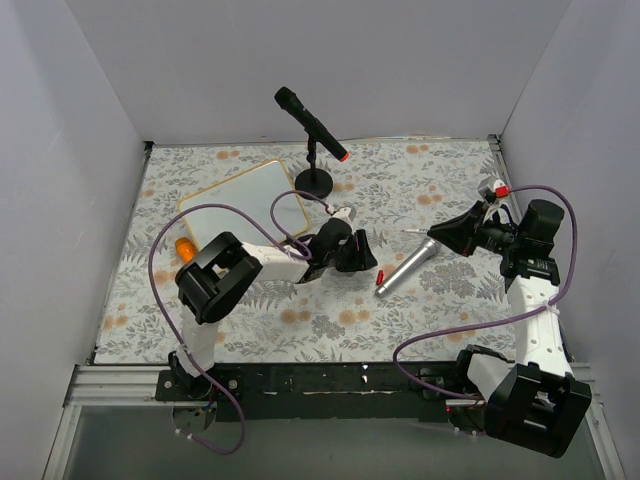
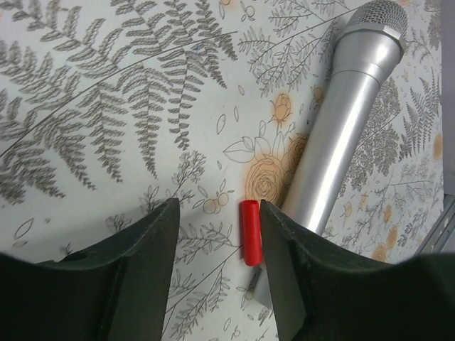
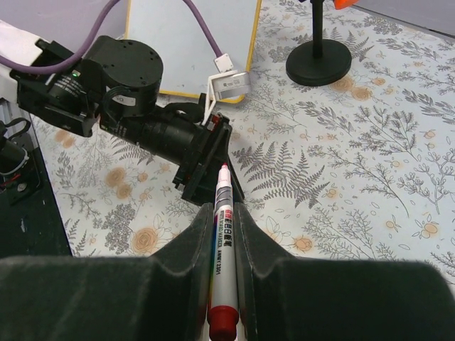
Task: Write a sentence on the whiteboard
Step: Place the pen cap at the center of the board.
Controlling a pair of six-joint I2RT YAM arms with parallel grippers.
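Right gripper (image 3: 222, 213) clamped on white red-ended marker pen (image 3: 222, 245), tip pointing left. Small wood-framed white whiteboard (image 1: 245, 205) lies far-left, no writing visible, beyond left gripper (image 2: 217, 220); that one nearer, jaws apart just short of small red plastic cap (image 2: 250, 232).

The whiteboard (image 1: 245, 203) lies flat on the table (image 1: 260, 330), in the far left area. The microphone stand (image 1: 314, 178) is upright just beside the board's right corner (its microphone slants up and to the left). A handheld microphone (image 1: 408, 266) lies on the table right of centre, head toward the far right and tail toward the near left. The marker cap (image 2: 249, 232) lies on the table just beside that tail, apart from it. The left gripper (image 2: 217, 227) is just to the left of the cap and a little behind it, the cap outside its fingers. The right gripper (image 3: 222, 213) is to the right of the microphone's head. The marker (image 3: 222, 284) sits between its fingers, tip projecting left.
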